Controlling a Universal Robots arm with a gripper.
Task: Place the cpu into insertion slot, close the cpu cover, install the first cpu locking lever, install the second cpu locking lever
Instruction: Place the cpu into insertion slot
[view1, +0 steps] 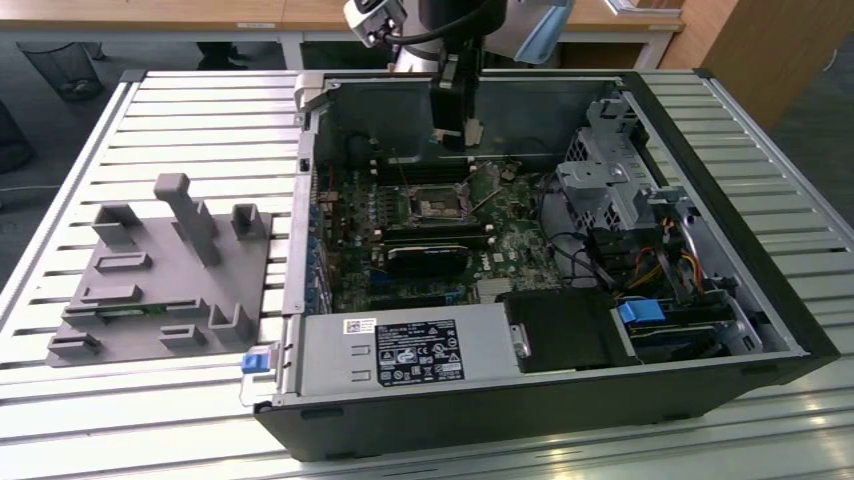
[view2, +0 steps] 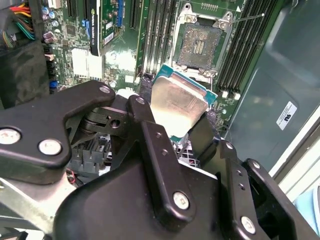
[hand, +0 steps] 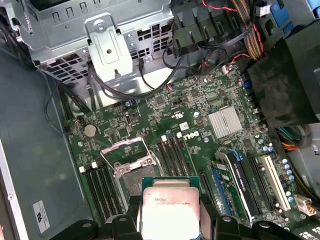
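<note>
The gripper is clamped on the cpu, its two black fingers pressing opposite edges of the chip so the silvery top faces the cameras in both wrist views. The chip hangs clear of the green board, near the insertion slot but not in it; the slot's dark centre lies uncovered. In the first wrist view the silver cpu cover sits at the slot's edge, beside the held chip. In the exterior view the gripper hangs inside the open computer case, above the slot; a grey fixture rests on the slatted table, well apart
</note>
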